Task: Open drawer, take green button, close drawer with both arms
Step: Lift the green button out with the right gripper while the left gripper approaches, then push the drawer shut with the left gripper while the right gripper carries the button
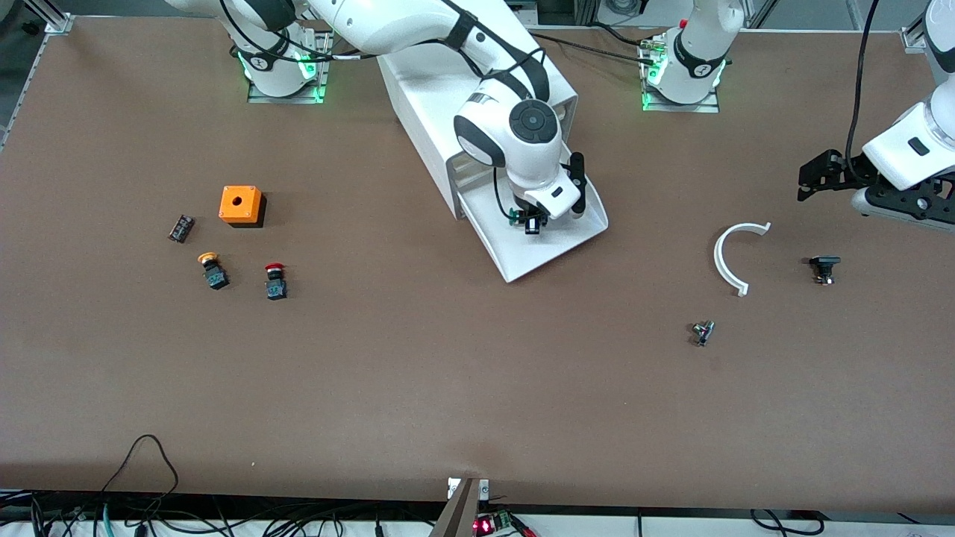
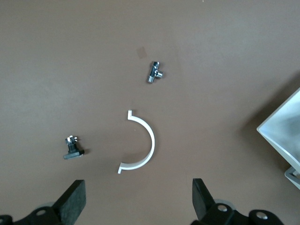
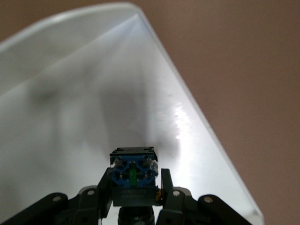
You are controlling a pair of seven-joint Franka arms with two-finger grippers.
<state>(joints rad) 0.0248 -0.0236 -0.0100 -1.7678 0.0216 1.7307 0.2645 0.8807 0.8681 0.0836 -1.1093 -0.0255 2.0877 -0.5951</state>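
Lowest white tray drawer (image 1: 574,242) stands open; right claw (image 3: 133,187) clamped on green-capped dark button (image 3: 133,176) over it; left claw (image 2: 138,199) waits, fingers apart; closing remains

The right arm (image 1: 418,30) comes from its base at the upper left of the front view and bends down toward the centre of the frame. Its wrist points downward, and the right gripper (image 1: 532,221) has its fingers (image 3: 105,185) closed on a small object, as the right wrist view shows at its lower edge.

The left arm (image 1: 914,142) waits at the right edge of the front view. The left gripper (image 1: 809,183) points down at the table, with its fingers (image 2: 75,199) spread wide apart.
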